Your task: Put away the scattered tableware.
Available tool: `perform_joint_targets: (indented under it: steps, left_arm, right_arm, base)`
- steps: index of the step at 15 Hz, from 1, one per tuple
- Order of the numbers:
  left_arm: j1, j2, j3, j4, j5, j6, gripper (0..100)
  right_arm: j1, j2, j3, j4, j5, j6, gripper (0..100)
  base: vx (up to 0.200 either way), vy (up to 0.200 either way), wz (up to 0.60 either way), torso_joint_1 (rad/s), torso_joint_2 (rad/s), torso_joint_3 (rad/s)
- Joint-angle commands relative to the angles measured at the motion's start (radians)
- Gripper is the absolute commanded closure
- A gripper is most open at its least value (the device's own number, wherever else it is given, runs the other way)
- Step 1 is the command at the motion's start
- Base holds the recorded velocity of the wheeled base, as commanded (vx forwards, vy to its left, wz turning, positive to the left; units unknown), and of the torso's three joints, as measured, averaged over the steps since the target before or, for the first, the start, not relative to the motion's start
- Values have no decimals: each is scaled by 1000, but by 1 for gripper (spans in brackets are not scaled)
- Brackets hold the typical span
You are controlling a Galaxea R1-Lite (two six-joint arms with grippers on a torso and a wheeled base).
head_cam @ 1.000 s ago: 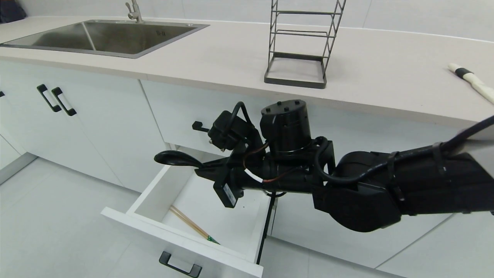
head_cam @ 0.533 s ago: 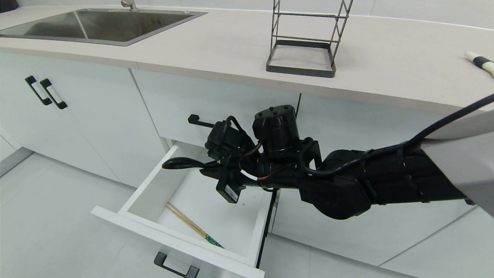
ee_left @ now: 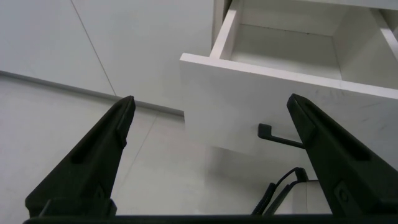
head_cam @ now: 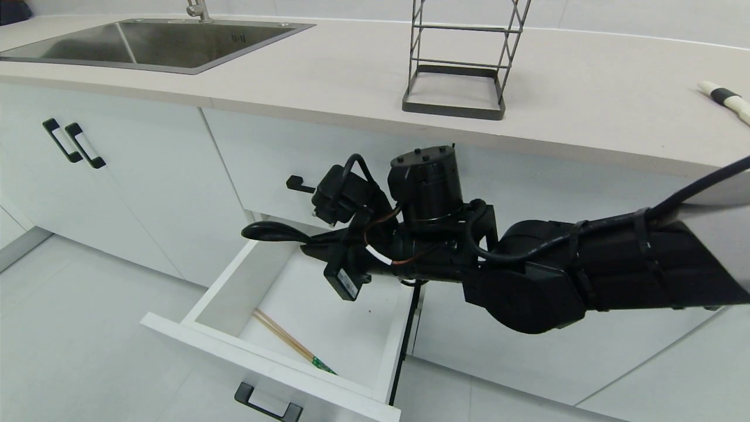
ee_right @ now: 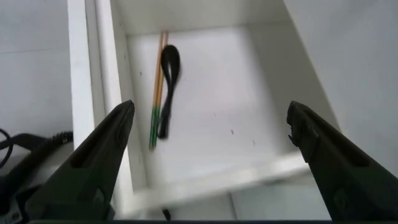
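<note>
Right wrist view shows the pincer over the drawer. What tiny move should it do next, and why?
Probably lift the right pincer up and away from the drawer: its fingers are closed on the black spoon.

A long pale table (head_cam: 328, 76) runs along a plain white wall (head_cam: 615, 17), with a steel sink (head_cam: 176, 47) and its tap (head_cam: 197, 9) set in at the left end. A dark wire rack (head_cam: 451, 112) stands farther along it. Below are white cupboard doors (head_cam: 135, 176) with slim black handles (head_cam: 73, 149), and one drawer (head_cam: 234, 287) pulled well out. The floor (head_cam: 88, 351) is light grey tile, evenly lit.
</note>
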Motion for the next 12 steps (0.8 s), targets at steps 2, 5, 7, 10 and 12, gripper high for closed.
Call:
perform_joint_targets:
  steps: [2,5,7,10,12]
  left_arm:
    - [0,1,0,-1,0,0,0]
    - [0,1,0,-1,0,0,0]
    - [0,1,0,-1,0,0,0]
    - [0,1,0,0,0,0,0]
    - [0,1,0,0,0,0,0]
  right_arm:
    - [40,52,20,-26,-41,8,100]
    - [56,151,-49,-23,-47,11,100]
    - [63,188,-52,-17,-67,9,100]
    - [64,245,-81,-16,-137,19,100]
    - [63,273,-96,-16,-139,19,100]
  base:
    - [0,0,0,0,0,0]
    - [0,0,0,0,0,0]
    - [0,0,0,0,0,0]
    - [0,0,0,0,0,0]
    - [0,0,0,0,0,0]
